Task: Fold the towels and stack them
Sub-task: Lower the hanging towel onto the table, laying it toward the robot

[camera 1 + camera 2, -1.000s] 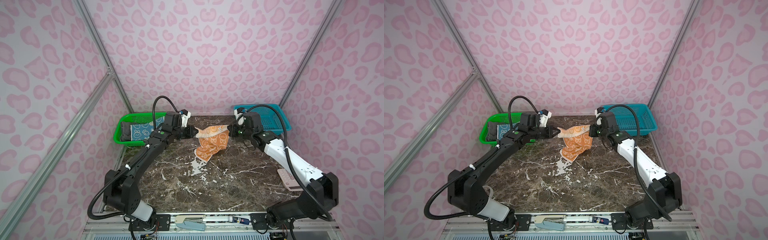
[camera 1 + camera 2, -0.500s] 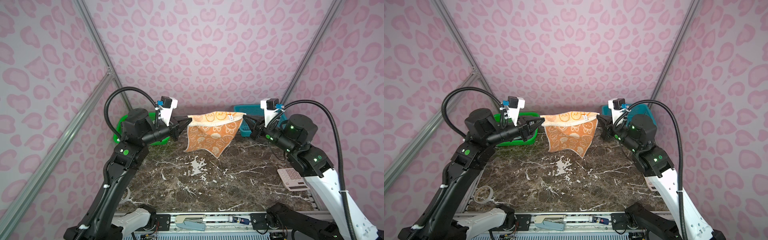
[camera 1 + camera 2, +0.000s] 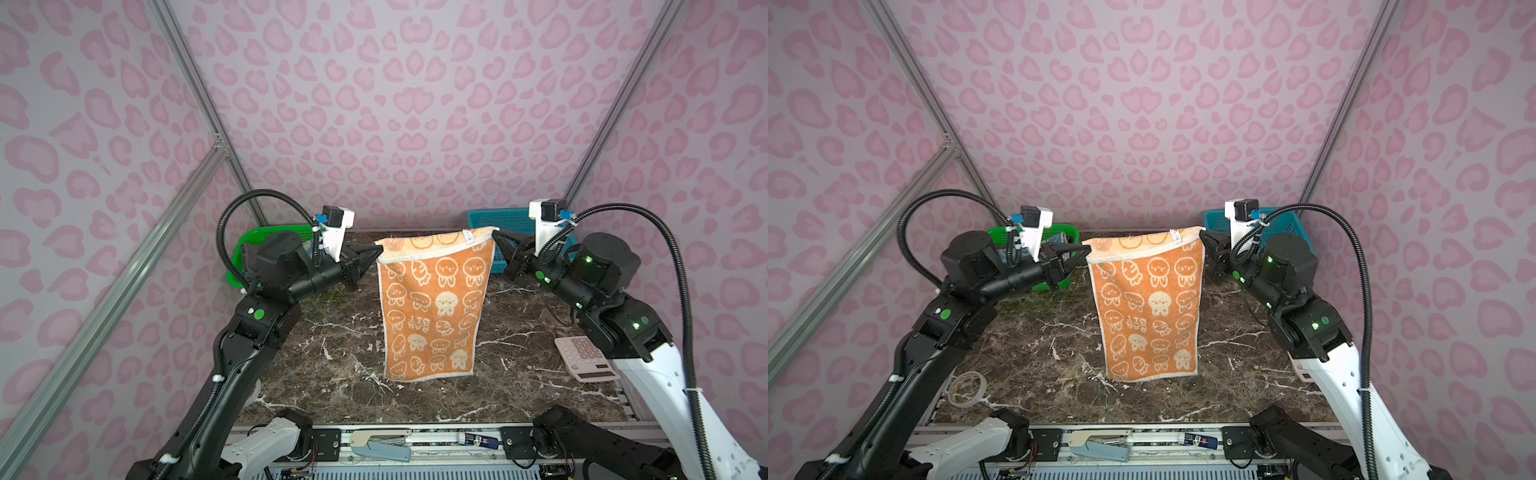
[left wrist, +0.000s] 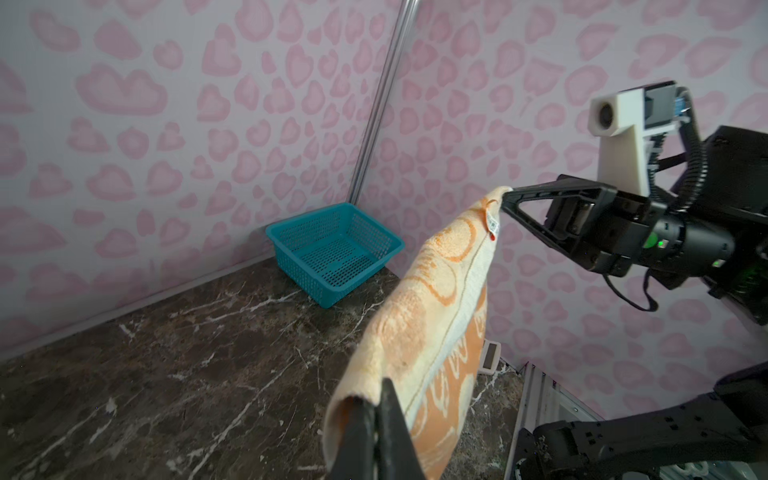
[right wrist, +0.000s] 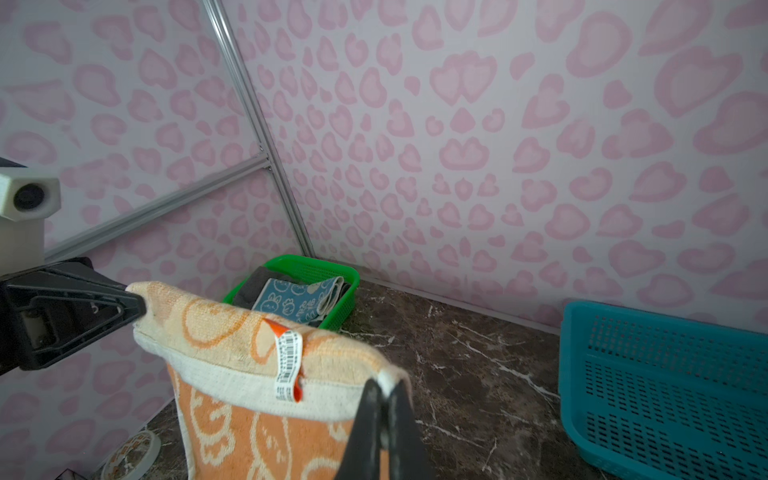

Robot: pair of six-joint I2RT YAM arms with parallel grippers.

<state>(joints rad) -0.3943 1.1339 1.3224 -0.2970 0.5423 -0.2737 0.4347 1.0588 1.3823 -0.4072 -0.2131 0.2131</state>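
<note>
An orange-cream towel [image 3: 434, 307] [image 3: 1148, 307] with rabbits hangs stretched in the air above the marble table, its lower edge just over the surface. My left gripper [image 3: 379, 250] [image 3: 1087, 249] [image 4: 380, 399] is shut on its upper left corner. My right gripper [image 3: 494, 236] [image 3: 1202, 235] [image 5: 384, 395] is shut on its upper right corner, beside a barcode tag [image 5: 289, 357]. A blue towel [image 5: 299, 301] with white rabbits lies on a dark-grey towel [image 5: 253, 286] inside the green basket [image 5: 332, 274].
A teal basket [image 3: 505, 224] [image 4: 332, 253] [image 5: 665, 390] stands at the back right. A pink calculator [image 3: 582, 357] lies at the right edge. A tape roll [image 3: 966, 388] sits front left. A stapler [image 3: 380, 446] and a small tube [image 3: 478, 438] rest on the front rail.
Both arms rose and spread sideways, lifting the crumpled towel off the table and pulling it apart until it hangs flat between them.
</note>
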